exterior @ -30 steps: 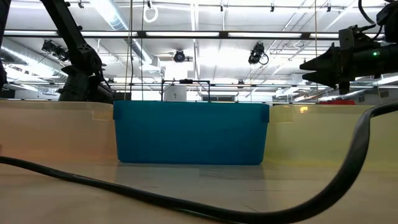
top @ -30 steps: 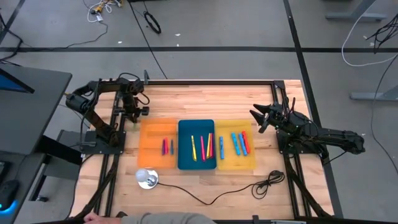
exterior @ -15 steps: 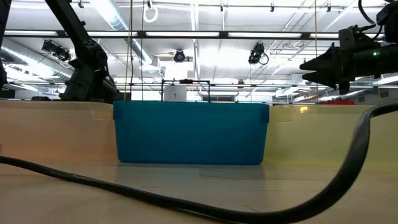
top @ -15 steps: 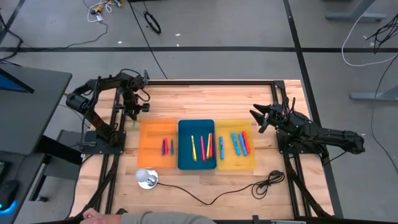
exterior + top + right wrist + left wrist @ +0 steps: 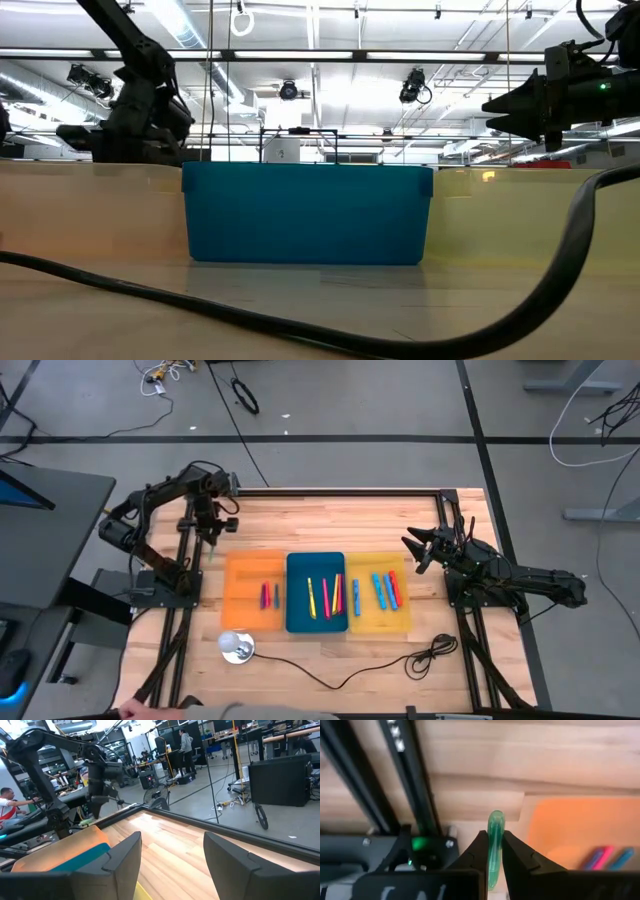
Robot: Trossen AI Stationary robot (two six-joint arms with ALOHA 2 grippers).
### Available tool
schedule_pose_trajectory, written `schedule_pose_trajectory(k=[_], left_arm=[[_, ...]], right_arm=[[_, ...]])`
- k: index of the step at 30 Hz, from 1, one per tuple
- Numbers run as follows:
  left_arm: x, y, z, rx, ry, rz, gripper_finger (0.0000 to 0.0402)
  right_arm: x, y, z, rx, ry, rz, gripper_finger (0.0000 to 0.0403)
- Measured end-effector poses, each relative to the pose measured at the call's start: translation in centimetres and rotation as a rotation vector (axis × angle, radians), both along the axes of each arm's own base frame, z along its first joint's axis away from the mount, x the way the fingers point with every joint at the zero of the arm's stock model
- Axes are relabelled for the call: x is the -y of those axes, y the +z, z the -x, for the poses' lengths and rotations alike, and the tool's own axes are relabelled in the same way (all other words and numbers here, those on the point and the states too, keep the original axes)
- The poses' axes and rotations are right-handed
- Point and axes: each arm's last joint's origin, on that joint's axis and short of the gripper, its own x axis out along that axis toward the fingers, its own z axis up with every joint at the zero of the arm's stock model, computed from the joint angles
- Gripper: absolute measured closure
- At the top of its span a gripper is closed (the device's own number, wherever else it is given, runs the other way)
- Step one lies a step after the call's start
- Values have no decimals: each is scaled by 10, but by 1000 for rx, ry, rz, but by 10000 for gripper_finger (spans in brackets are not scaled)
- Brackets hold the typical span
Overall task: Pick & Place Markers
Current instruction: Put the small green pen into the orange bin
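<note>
Left gripper (image 5: 210, 538) hangs above the bare wood just off the far left corner of the flat orange plastic tray (image 5: 240, 600), its fingers (image 5: 517, 857) pinched tight on a slim translucent green marker (image 5: 495, 840). The other short markers (image 5: 327, 596) lie in the orange, blue and yellow trays. The right gripper (image 5: 410, 546), jaws parted and empty, waits above the table's right side.

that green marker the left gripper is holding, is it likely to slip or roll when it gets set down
The green marker looks smooth and round, so it could roll on bare wood. The left gripper pinches it narrowly, so it might pivot. It seems stiff and light.
</note>
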Motion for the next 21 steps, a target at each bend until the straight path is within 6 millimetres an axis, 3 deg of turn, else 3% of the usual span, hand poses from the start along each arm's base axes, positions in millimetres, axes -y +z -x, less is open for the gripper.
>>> schedule_pose_trajectory(k=[10,21], left_arm=[[18,16,0,-34,13,26,366],[34,16,-22,-34,5,50,366]], right_arm=[[0,0,0,0,0,0,188],[0,0,0,0,0,0,188]])
